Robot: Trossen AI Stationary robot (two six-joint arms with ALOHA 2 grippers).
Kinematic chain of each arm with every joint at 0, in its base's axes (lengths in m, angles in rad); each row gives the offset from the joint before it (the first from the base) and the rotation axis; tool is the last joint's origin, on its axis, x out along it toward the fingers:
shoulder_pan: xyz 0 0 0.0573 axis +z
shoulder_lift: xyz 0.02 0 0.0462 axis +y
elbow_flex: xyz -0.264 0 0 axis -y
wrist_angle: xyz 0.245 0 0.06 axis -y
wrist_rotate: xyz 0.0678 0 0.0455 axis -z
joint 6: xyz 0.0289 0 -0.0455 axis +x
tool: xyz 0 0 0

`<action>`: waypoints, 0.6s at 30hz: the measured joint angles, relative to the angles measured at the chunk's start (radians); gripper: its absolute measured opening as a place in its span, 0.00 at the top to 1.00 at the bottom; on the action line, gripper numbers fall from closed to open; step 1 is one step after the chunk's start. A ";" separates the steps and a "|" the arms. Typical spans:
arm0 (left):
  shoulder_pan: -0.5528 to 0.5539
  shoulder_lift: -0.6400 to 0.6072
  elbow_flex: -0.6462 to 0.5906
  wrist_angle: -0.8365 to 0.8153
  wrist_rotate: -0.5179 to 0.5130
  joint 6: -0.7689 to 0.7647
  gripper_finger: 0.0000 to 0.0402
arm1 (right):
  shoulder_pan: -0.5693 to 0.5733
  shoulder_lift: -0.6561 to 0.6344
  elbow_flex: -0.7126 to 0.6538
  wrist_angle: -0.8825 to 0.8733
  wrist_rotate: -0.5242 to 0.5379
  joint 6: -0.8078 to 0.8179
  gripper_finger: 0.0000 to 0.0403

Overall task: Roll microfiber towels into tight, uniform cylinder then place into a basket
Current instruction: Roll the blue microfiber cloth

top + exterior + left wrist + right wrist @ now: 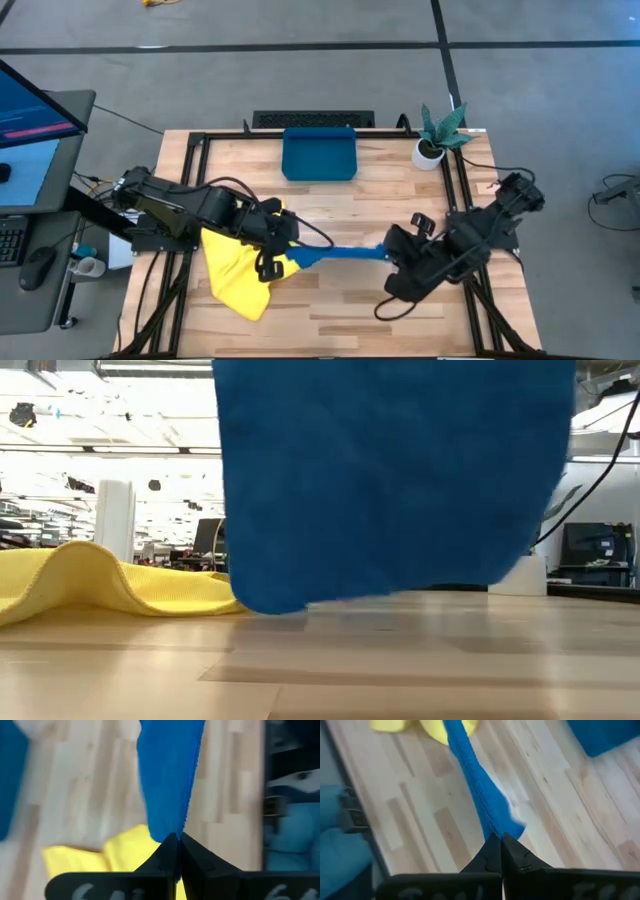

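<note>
— Blue towel (pixel 395 480) hangs closest to the lens, clear of the surface (pixel 340 215). Why do we hold it up?

— We stretch it taut: left pincer (pixel 283 250) at nine o'clock and right pincer (pixel 392 250) at three o'clock, each clamped shut on an end, likely to lay it flat for rolling.

— And the rest?

— Yellow towel (pixel 235 275) lies crumpled under our left arm; the basket (pixel 320 155) waits at twelve o'clock, with no towel in it.

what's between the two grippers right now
The blue towel spans the gap, pinched shut at one end by the left gripper and at the other by the right gripper, hanging above the table. The high view shows it.
</note>
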 joint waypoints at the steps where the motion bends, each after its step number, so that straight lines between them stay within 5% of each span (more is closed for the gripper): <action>1: -0.002 0.000 0.016 -0.001 0.004 0.002 1.00 | 0.010 0.000 0.010 -0.001 0.008 0.000 0.98; 18: 0.116 0.008 0.093 -0.110 -0.186 0.256 1.00 | -0.011 0.000 0.024 -0.007 0.183 -0.087 0.98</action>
